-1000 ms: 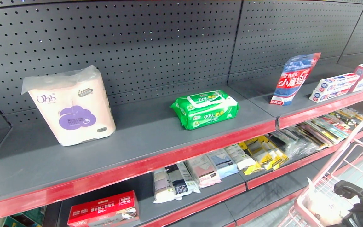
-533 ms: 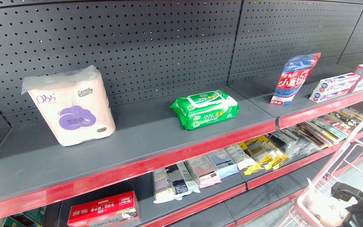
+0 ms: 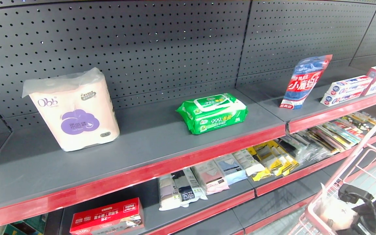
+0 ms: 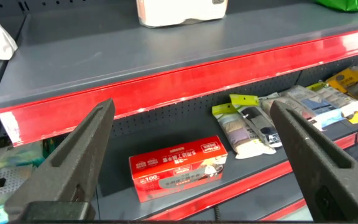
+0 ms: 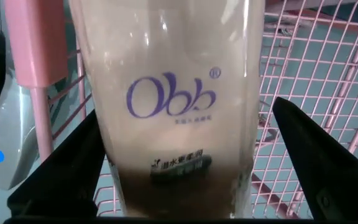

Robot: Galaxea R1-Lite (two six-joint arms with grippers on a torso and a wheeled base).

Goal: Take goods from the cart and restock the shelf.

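You had two toilet-paper packs (image 3: 73, 111), one between the fingers of the right pincer (image 5: 186, 112); one green wipes pack (image 3: 212, 112), one red-blue pouch (image 3: 304, 81), one red box (image 3: 107, 217), one pink cart (image 5: 36, 50).

The right arm (image 3: 370, 213), at about four o'clock in the head view, is black throughout. It has glossy, rounded joint housings and a blunt capsule-shaped part on top, with a thin black cable (image 3: 364, 196) curving across it. The left gripper (image 4: 191, 107) has two matte charcoal fingers (image 4: 73, 165). They are long, flat-sided wedges with a finely grained surface, broad at the base and narrowing to squared tips. The right gripper (image 5: 186, 111) has fingers (image 5: 319, 165) of the same wedge shape, nearly black, with straight, sharp edges and plain flat faces.
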